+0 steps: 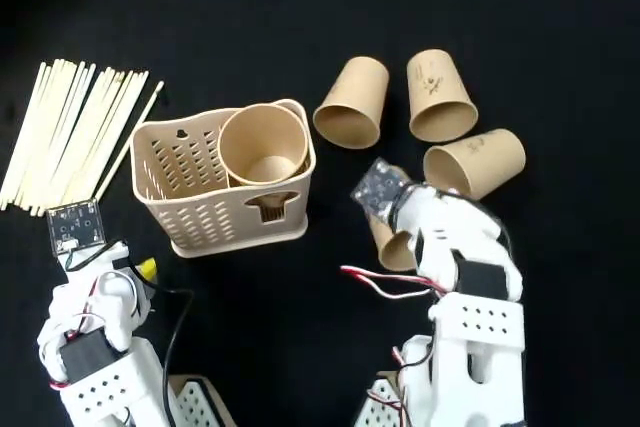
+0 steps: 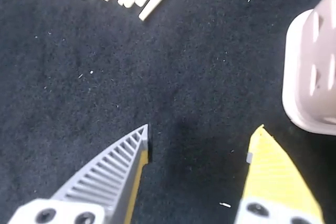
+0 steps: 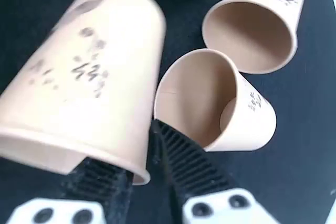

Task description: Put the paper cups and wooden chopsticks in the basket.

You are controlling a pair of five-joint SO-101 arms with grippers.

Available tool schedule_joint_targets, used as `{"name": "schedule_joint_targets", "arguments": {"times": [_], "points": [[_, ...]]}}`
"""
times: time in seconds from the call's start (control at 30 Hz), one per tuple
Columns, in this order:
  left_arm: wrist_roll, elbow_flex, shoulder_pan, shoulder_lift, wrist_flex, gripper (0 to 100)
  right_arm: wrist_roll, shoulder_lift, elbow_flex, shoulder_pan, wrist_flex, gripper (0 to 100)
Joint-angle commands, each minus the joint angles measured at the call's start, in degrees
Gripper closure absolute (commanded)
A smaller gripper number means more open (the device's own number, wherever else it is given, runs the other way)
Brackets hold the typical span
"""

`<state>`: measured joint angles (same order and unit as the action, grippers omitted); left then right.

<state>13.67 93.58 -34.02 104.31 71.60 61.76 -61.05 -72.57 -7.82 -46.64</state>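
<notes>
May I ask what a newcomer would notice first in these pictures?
A beige basket stands mid-table with one paper cup upright inside. To its right three more cups lie on their sides, and the right gripper pinches the rim of a fourth cup. Wooden chopsticks fan out at far left, beyond the open left gripper.

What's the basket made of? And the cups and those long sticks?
The basket looks like smooth beige plastic, with moulded slots in its walls. The paper cups seem to be matte tan paper, thin-walled and without shine. The chopsticks look like pale bare wood, though bamboo is possible.
</notes>
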Motion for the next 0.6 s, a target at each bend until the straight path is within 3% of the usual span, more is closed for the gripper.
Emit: {"name": "schedule_joint_targets", "arguments": {"times": [0.0,0.23,0.47,0.57], "points": [[0.53,-0.31,0.31,0.18,-0.35,70,-6.68,-1.10,9.36,1.93,-6.68,98.6],[0.53,-0.31,0.31,0.18,-0.26,70,-20.57,-0.66,32.75,3.96,-26.90,98.6],[0.53,-0.31,0.31,0.18,-0.26,70,-26.55,0.22,59.21,4.40,-43.52,98.6],[0.53,-0.31,0.31,0.18,-0.26,70,-28.22,4.26,72.04,7.91,-50.02,98.6]]}}
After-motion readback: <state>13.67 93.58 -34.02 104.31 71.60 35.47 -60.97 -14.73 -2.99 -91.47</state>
